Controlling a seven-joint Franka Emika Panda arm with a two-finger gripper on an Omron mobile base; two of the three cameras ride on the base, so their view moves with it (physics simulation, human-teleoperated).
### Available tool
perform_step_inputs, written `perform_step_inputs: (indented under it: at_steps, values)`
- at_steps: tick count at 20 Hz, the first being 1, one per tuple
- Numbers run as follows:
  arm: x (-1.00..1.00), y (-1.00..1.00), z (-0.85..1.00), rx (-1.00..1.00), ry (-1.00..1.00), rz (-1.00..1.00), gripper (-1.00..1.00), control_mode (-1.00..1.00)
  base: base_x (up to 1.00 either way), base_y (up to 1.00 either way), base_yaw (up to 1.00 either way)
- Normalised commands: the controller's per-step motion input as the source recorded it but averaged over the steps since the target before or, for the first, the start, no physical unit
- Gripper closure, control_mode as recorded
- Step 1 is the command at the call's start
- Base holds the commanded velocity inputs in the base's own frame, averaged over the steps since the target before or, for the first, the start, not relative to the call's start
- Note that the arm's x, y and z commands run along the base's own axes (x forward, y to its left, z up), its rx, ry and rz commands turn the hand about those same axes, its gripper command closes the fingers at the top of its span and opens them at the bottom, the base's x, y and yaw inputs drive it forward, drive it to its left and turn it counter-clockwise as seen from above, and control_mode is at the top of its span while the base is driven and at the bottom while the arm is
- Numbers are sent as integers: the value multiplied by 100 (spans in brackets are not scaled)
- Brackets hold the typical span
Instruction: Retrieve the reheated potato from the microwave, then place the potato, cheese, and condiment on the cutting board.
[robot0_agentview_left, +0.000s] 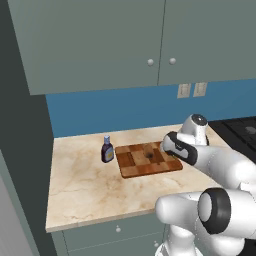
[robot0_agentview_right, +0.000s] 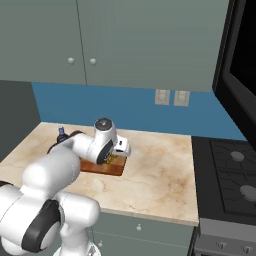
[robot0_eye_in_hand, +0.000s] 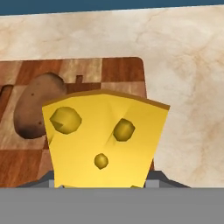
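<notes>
The hand (robot0_eye_in_hand: 101, 186) holds the cheese (robot0_eye_in_hand: 104, 140), a smooth yellow wedge with round holes, over the checkered wooden cutting board (robot0_agentview_left: 148, 159). The lumpy brown potato (robot0_eye_in_hand: 38, 105) lies on the board. The dark condiment (robot0_agentview_left: 107, 149) bottle stands just beside it on the marble counter (robot0_agentview_left: 85, 190).

A pale marbled desk (robot0_agentview_left: 85, 185) is seen across the middle of the left base view, bounded by a blue wall behind. A checkered cutting board (robot0_agentview_left: 142, 160) is laid flat on it near the centre of the frame. Just left of the board, a condiment (robot0_agentview_left: 107, 149) bottle is stood upright on the desk, close beside the board's edge.
</notes>
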Motion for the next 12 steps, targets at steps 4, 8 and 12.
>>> perform_step_inputs:
  at_steps: [4,8,12]
  values:
    - [4,0,-35,0,1,0,100,-100,0,0,0]
    - [2,6,-27,0,0,0,100,-100,0,0,0]
    - [1,16,-15,0,0,0,100,-100,0,0,0]
